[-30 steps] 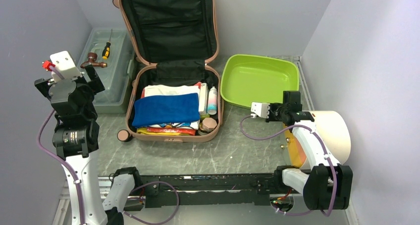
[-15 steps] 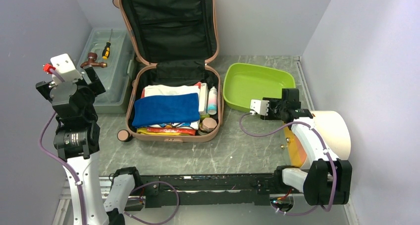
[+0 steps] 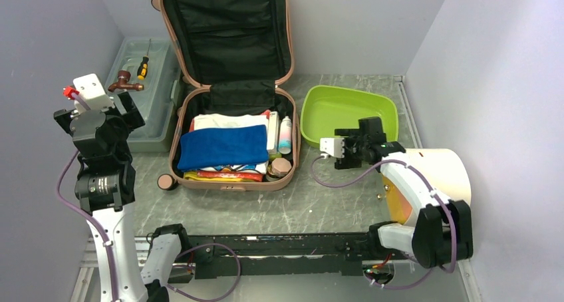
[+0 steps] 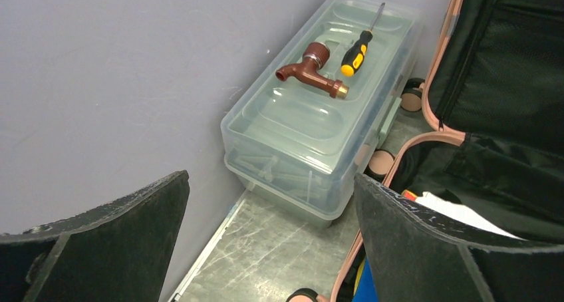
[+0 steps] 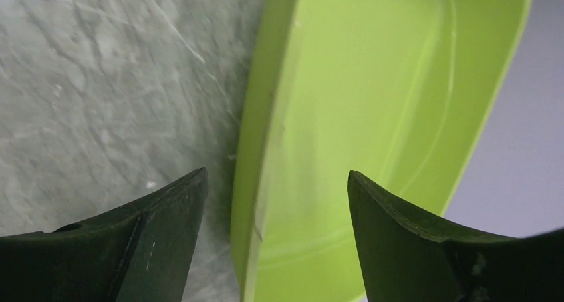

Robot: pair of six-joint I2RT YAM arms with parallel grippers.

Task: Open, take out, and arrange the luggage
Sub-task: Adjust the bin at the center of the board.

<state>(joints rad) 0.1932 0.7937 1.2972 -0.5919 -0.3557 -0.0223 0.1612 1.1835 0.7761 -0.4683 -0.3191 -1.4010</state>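
Note:
The luggage (image 3: 229, 185), a salmon-pink suitcase, lies open in the middle of the table. Its black-lined lid (image 4: 505, 62) stands against the back wall. The base holds a folded blue cloth (image 3: 223, 147), white and coloured clothes, bottles (image 3: 284, 134) and a round jar (image 3: 281, 165). My left gripper (image 3: 126, 106) hangs high at the left, wide open and empty (image 4: 269, 177), by the wall in front of the toolbox. My right gripper (image 3: 359, 132) is open at the lime tray's near edge, the rim passing between its jaws (image 5: 277, 174) without touching.
The lime green tray (image 3: 312, 116), seen close (image 5: 372, 102), lies flat right of the suitcase. A translucent toolbox (image 3: 149, 126) stands at the left wall (image 4: 299, 136), with a brown tap (image 4: 311, 72) and a screwdriver (image 4: 356, 49) on its lid. A white roll (image 3: 449, 172) lies by the right arm.
My right gripper has opened and let go of the green tray, which has settled flat from a tilted pose. That arm has shifted left. The left arm has barely moved.

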